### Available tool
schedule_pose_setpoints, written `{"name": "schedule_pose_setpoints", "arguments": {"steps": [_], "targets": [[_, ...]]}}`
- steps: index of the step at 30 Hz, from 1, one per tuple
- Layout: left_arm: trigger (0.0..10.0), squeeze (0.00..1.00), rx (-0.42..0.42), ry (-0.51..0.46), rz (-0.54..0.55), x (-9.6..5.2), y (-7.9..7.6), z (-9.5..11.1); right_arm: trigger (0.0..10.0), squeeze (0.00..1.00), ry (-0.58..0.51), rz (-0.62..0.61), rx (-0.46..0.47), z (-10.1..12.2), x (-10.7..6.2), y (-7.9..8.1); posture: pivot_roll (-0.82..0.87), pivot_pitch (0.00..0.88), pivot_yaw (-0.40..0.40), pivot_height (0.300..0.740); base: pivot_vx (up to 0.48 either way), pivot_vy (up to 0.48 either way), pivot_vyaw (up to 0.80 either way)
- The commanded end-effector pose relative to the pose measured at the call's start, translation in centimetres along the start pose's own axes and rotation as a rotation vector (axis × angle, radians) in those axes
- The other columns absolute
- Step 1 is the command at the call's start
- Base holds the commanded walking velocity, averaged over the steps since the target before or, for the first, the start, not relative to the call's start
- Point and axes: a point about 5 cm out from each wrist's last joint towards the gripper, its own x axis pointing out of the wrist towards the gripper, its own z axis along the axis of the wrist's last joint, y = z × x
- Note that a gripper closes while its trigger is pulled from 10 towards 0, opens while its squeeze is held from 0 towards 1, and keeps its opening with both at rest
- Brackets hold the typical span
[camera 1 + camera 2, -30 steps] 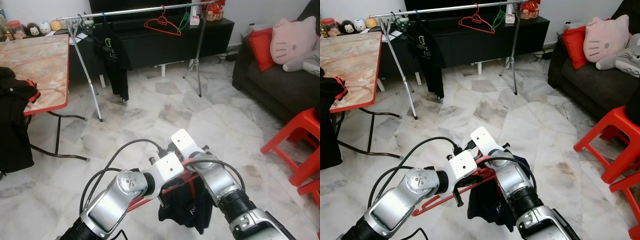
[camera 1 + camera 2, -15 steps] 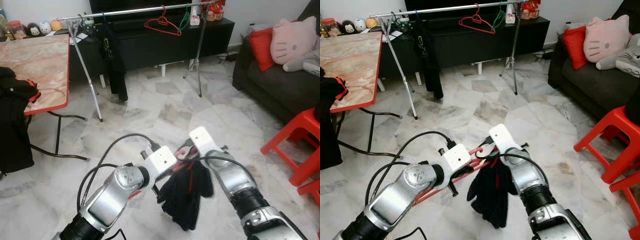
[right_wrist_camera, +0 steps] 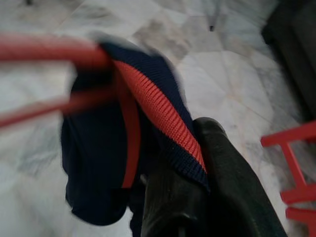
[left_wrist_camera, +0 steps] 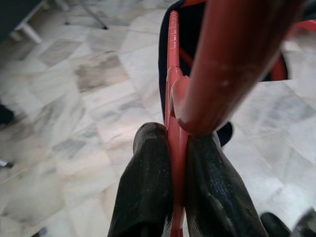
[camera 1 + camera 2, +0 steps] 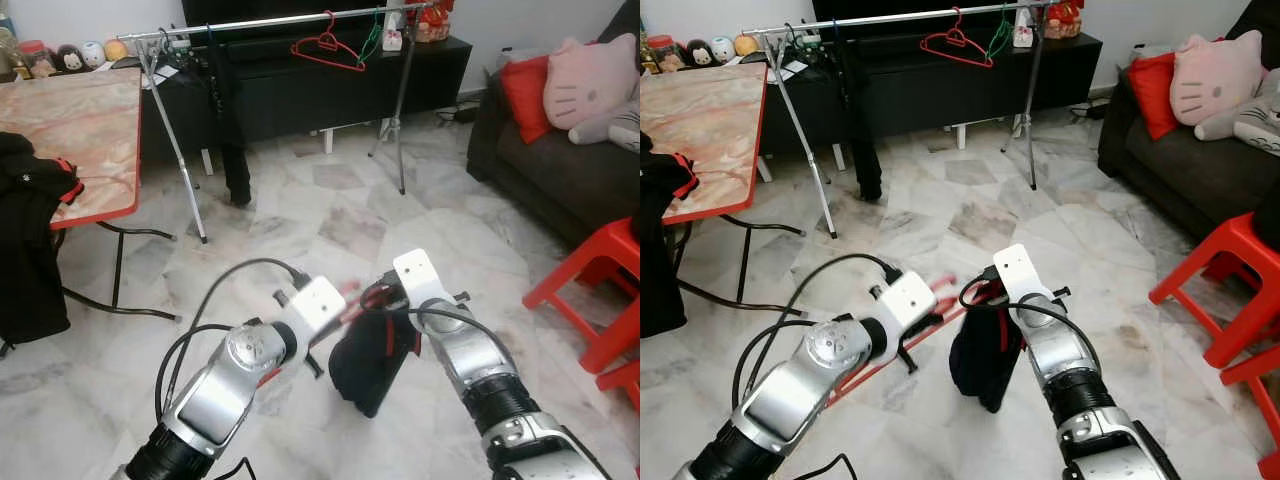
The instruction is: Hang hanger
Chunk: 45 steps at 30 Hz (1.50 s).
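Hanger (image 4: 174, 94), pinched by left end effector (image 4: 173, 197), had moved level; right end effector (image 3: 197, 197) apparently gripped the garment (image 5: 980, 355), rail (image 5: 270, 20) well ahead.

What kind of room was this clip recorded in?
Most likely a home living room, with laundry being hung in it. A dark sofa with cushions runs along the right, a long black cabinet stands at the back wall, and a clothes rack carrying hangers stands on the marble floor.
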Motion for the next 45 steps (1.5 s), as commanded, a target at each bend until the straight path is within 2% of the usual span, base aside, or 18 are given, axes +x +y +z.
{"name": "schedule_pose_setpoints", "arguments": {"steps": [1,4,6,7,10,13,15,19,23,31,34,37,41,45], "targets": [[10.0,0.00,-0.002,-0.019,0.082,-0.5,1.5,0.2,10.0,0.00,0.001,-0.065,0.068,0.0,0.1,-1.3,0.04,0.000,-0.040,0.740,0.000,0.000,0.00],[10.0,0.00,-0.020,-0.059,0.123,-1.0,2.2,0.4,10.0,0.00,-0.017,-0.199,0.194,-0.2,0.1,-3.8,0.04,0.000,-0.040,0.740,0.000,0.000,0.00],[10.0,0.00,-0.027,-0.070,0.148,-1.1,2.5,0.4,10.0,0.00,-0.032,-0.235,0.258,-0.3,0.1,-4.6,0.04,0.000,-0.040,0.740,0.000,0.000,0.00],[10.0,0.00,-0.029,-0.075,0.173,-1.1,2.8,0.3,10.0,0.00,-0.044,-0.239,0.321,-0.3,0.1,-4.9,0.04,0.000,-0.040,0.740,0.000,0.000,0.00],[10.0,0.00,-0.054,-0.092,0.221,-1.1,3.3,0.4,10.0,0.00,-0.046,-0.208,0.342,-0.4,0.1,-4.4,0.04,0.000,-0.040,0.740,0.000,0.000,0.00],[10.0,0.00,-0.115,-0.124,0.273,-1.0,3.9,0.8,10.0,0.00,-0.045,-0.188,0.357,-0.5,0.1,-3.8,0.04,0.000,-0.040,0.740,0.000,0.000,0.00],[10.0,0.00,-0.136,-0.116,0.233,-0.9,3.7,0.7,10.0,0.00,-0.047,-0.178,0.357,-0.5,0.1,-3.3,0.04,0.000,-0.039,0.740,0.000,0.000,0.00],[10.0,0.00,-0.031,-0.054,0.000,-1.2,1.7,-0.4,10.0,0.00,-0.067,-0.114,0.306,0.1,0.3,-2.6,0.04,0.000,-0.035,0.740,0.000,0.000,0.00],[10.0,0.00,-0.018,-0.007,-0.026,-1.6,1.8,-1.4,10.0,0.00,-0.072,-0.120,0.305,0.2,0.4,-2.7,0.04,0.000,-0.037,0.740,0.000,0.000,0.00],[10.0,0.00,0.084,-0.015,-0.249,-3.0,0.5,-2.0,10.0,0.00,-0.038,-0.133,0.281,-0.4,0.6,-3.1,0.04,0.000,-0.038,0.740,0.000,0.000,0.00],[10.0,0.00,0.118,-0.043,-0.285,-3.4,0.3,-1.8,10.0,0.00,-0.025,-0.127,0.262,-0.7,0.7,-3.2,0.05,0.000,-0.039,0.740,0.000,0.000,0.00],[10.0,0.00,0.096,-0.070,-0.288,-3.6,0.4,-1.4,10.0,0.00,-0.012,-0.127,0.253,-1.1,0.7,-3.1,0.05,0.000,-0.039,0.740,0.000,0.000,0.00],[10.0,0.00,0.075,-0.023,-0.313,-3.7,0.3,-1.7,10.0,0.00,-0.032,-0.130,0.265,-0.6,0.8,-3.4,0.05,0.000,-0.037,0.740,0.000,0.000,0.00],[10.0,0.00,0.054,-0.016,-0.360,-3.6,-0.6,-1.7,10.0,0.00,-0.068,-0.108,0.273,0.5,0.9,-3.2,0.04,0.000,-0.035,0.740,0.000,0.000,0.00]]}}
